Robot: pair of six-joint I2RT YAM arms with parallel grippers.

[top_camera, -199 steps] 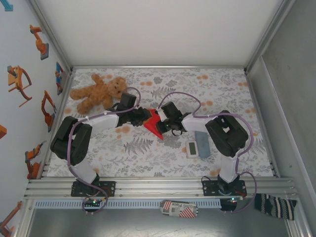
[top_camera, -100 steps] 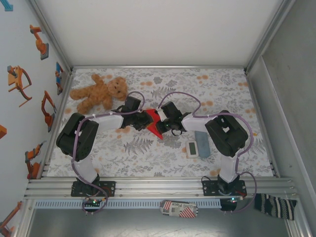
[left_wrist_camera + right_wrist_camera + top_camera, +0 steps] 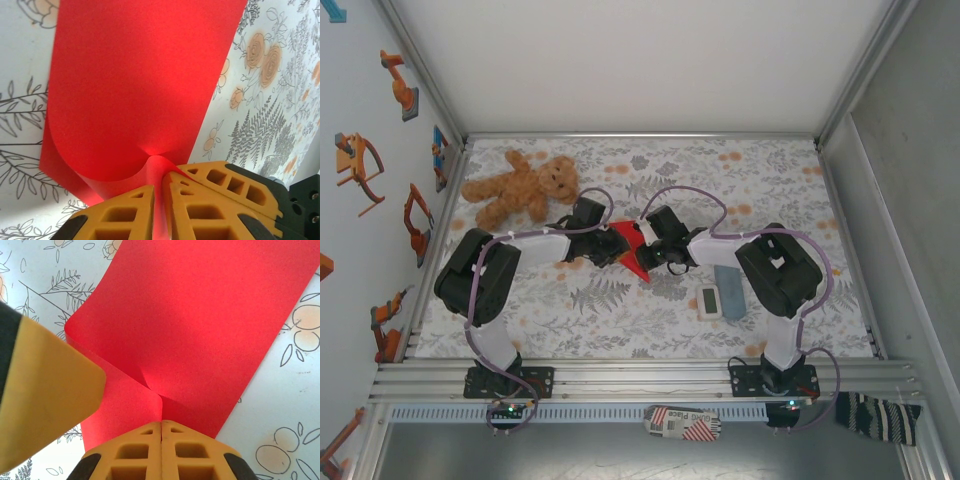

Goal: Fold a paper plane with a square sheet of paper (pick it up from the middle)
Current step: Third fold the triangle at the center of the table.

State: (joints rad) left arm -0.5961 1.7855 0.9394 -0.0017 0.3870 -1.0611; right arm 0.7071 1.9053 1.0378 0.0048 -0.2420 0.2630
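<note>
The left gripper [image 3: 160, 184] and the right gripper [image 3: 161, 425] each pinch the red paper [image 3: 130, 85] between their jaws. Pulling apart too hard could rip it, or it might slip out.

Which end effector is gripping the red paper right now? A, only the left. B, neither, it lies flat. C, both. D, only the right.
C: the left end effector and the right end effector are each pinched shut on the red paper.
</note>
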